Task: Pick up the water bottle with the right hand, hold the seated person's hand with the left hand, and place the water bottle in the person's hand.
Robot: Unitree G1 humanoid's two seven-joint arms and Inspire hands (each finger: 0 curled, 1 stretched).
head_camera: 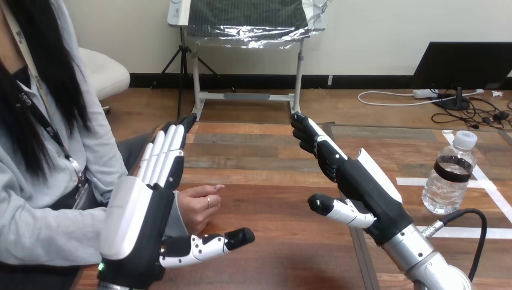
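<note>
I judge that we are at the very first step. The water bottle stands upright on the wooden table, far to the right, among strips of white tape, and nothing touches it. My right hand hangs over the middle of the table with straight fingers and the thumb spread; it is wide, holds nothing, and is well apart from the bottle. My left hand is raised near the left side, also flat and wide, holding nothing. The person's hand lies just beside it, partly behind its palm, and I cannot tell if the two touch. The next move, I think, asks the right hand to travel rightward and turn its palm toward the bottle's body before closing. The table between them is bare, so there is room. The bottle is tall and slim and stands near the view's right edge, so I would approach slowly in order not to tip it.
</note>
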